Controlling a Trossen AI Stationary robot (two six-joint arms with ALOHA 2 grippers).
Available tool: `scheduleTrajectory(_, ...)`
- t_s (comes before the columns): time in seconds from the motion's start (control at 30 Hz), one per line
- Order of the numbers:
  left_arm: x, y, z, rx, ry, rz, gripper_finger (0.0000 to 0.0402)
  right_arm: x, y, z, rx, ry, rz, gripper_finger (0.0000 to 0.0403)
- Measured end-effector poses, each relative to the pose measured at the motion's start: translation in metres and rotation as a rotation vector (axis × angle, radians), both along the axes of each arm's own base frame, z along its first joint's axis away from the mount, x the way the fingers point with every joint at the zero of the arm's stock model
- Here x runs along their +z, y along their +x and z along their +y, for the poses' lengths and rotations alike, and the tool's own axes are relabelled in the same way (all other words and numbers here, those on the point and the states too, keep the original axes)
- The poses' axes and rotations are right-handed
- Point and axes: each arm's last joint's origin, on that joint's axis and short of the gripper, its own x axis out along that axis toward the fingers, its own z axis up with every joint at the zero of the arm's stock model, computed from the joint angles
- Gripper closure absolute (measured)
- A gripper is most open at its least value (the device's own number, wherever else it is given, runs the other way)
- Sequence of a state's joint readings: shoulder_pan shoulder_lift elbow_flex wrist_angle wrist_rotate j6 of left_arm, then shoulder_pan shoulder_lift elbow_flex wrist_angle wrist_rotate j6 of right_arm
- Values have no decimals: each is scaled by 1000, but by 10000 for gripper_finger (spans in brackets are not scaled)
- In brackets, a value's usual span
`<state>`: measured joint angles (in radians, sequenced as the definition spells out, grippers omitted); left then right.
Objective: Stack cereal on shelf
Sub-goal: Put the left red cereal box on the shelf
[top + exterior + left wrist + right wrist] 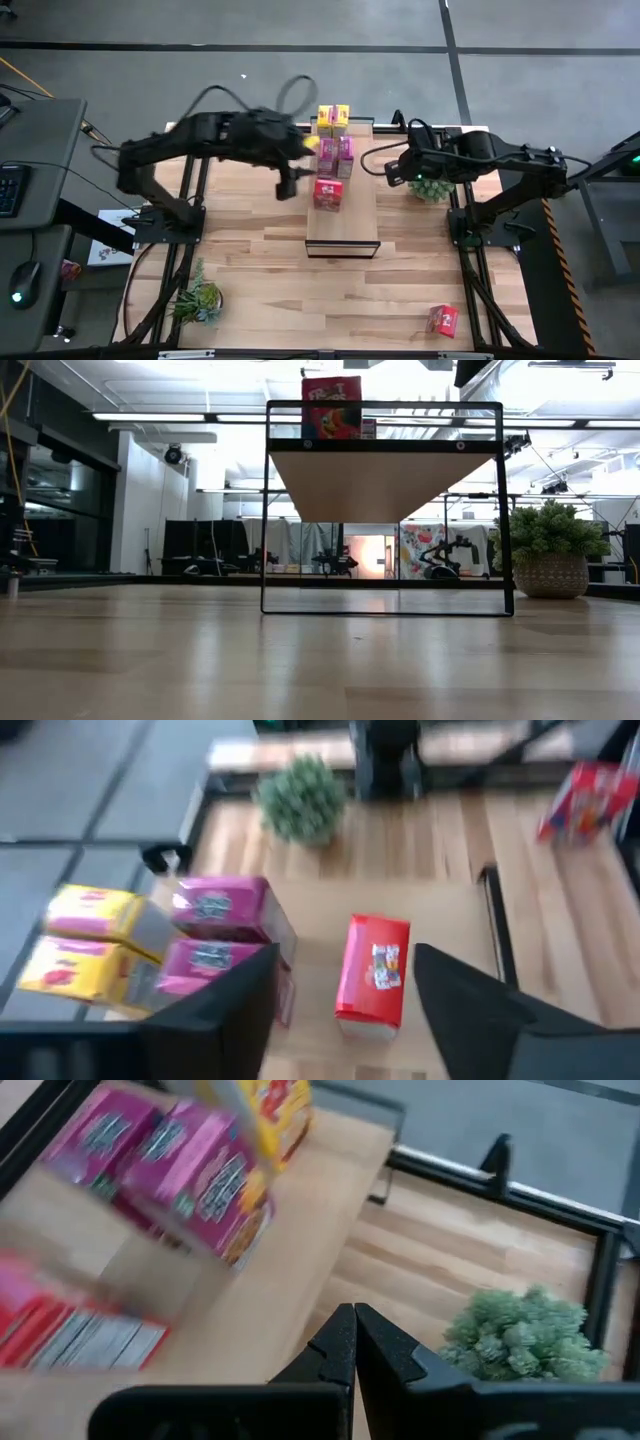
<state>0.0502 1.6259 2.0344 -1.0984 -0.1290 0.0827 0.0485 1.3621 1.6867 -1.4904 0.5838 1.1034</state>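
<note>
Shelf (342,232) at mid-tabletop (260,275) in the high view, carrying five cereal boxes: two yellow boxes (333,117) at its far end, two pink boxes (336,157) just nearer, one red box (328,193) upright nearer again. Second red box (442,320) well apart from the shelf, off toward the near right corner. Left tool (287,185) just beside the shelved red box, on the shelf's left side. Right tool (395,168) near the shelf's right edge, waiting above a potted plant (432,187). Another potted plant (197,298) near-left of the shelf. Six boxes and two plants in all.

Low view: only the red box showing on the shelf top, one plant right of the frame, right tool's fingertips just showing at the top edge.

Left wrist view: fingers (215,1010) apart, clamping nothing, red box ahead between them.

Right wrist view: fingers pressed together, holding nothing, shelf and pink boxes beyond.

Probably the fifth box just being placed, or nudged straight. Next, by this reading: backing clear without tipping it, then the right arm moving to the shelved red box.
</note>
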Motion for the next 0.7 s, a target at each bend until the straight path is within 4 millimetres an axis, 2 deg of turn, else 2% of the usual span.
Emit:
scheduleTrajectory(0.07, 2, -20, 1, 20, -10, -84, 228, 0, 1, 4, 47, 9, 8, 403)
scheduleTrajectory(0.13, -4, -41, 2, 45, -28, -168, 281, 0, 3, 9, 94, 24, 3, 403)
scheduleTrajectory(0.23, -30, -73, 3, 104, -86, -265, 367, 2, 10, 18, 186, 42, -38, 403)
scheduleTrajectory(0.27, -40, -83, 3, 124, -111, -295, 383, 2, 14, 22, 228, 47, -54, 403)
scheduleTrajectory(0.4, -81, -118, 3, 229, -219, -368, 389, -4, 40, 43, 431, 64, -80, 403)
scheduleTrajectory(0.47, -102, -125, 4, 275, -267, -356, 398, -11, 57, 54, 529, 68, -74, 403)
scheduleTrajectory(0.6, -130, -122, 6, 309, -320, -343, 400, -32, 94, 76, 707, 85, -72, 403)
scheduleTrajectory(0.7, -143, -107, 9, 292, -336, -338, 401, -48, 113, 84, 757, 85, -59, 403)
